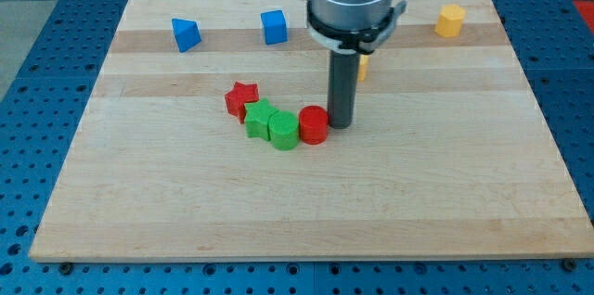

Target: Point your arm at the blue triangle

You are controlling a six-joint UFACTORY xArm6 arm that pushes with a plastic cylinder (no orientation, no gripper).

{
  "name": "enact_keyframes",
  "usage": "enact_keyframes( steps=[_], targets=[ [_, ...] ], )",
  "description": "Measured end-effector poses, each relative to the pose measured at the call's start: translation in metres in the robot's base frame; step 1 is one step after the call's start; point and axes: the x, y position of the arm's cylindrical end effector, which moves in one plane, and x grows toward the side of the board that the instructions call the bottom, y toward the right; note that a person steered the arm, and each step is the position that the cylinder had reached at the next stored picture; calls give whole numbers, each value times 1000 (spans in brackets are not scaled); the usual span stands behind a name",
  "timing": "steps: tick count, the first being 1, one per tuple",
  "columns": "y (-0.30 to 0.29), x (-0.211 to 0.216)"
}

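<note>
The blue triangle [186,33] lies near the board's top left. My tip [341,125] rests on the board just right of the red cylinder [313,125], touching or nearly touching it, far to the right of and below the blue triangle. A blue cube [274,27] sits at the top, right of the triangle.
A red star [241,98], a green star [260,118] and a green cylinder [284,131] form a row with the red cylinder. A yellow block [363,65] is partly hidden behind the rod. Another yellow block [450,20] sits at the top right. The wooden board [445,184] rests on a blue table.
</note>
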Motion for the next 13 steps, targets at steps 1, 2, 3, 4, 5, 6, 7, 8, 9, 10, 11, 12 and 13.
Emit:
enact_keyframes(
  steps=[1, 2, 3, 4, 5, 6, 7, 8, 9, 10, 11, 12, 13],
  targets=[
    [-4, 0],
    [-2, -4],
    [-7, -18],
    [-44, -46],
    [-87, -67],
    [-127, -78],
    [-164, -85],
    [-202, -86],
    [-238, -86],
    [-258, -105],
    [-273, -138],
    [-282, -146],
    [-274, -164]
  ],
)
